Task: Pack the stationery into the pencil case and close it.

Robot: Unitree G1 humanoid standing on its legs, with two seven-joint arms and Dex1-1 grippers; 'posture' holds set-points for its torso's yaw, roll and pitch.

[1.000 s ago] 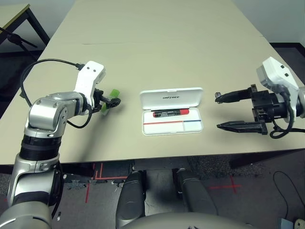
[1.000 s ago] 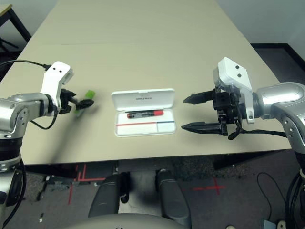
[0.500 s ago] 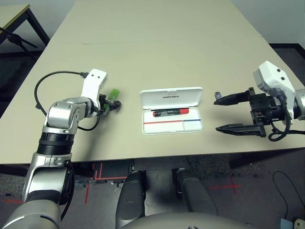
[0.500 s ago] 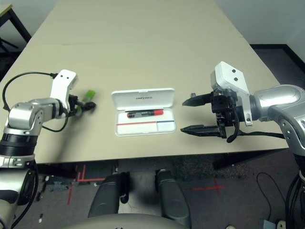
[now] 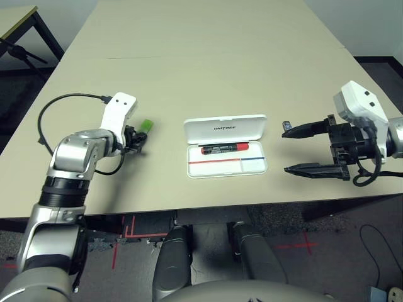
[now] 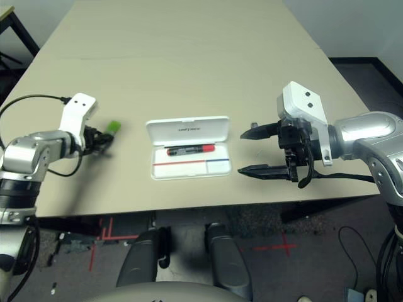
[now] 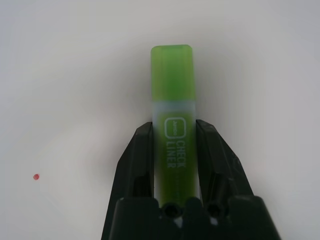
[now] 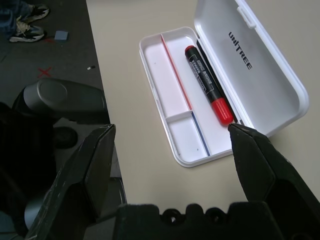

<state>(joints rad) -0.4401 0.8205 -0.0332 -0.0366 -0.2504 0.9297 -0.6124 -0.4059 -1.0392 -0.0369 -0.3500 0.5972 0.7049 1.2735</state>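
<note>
- The left gripper (image 7: 174, 122) is clenched on the green marker (image 7: 173, 80), its black, angular fingers against the two long sides of that flat, translucent plastic bar; the cap end sticks out past the tips.
- The right gripper (image 8: 172, 126) is released — its tapered black fingers stand wide apart, with nothing between them.
- Just beyond the tip of its finger farther from the robot sits the small grey-black block (image 5: 286, 125), on the smooth beige table (image 5: 189, 82).
- Between the grippers, the white pencil case (image 5: 227, 168) lies open, hard plastic with rounded corners, its lid (image 8: 270, 75) raised.
- The red-and-black marker (image 8: 207, 82), a glossy cylinder, lies in the long compartment beside the hinge; the other compartments are empty — one longer, one squarish.
</note>
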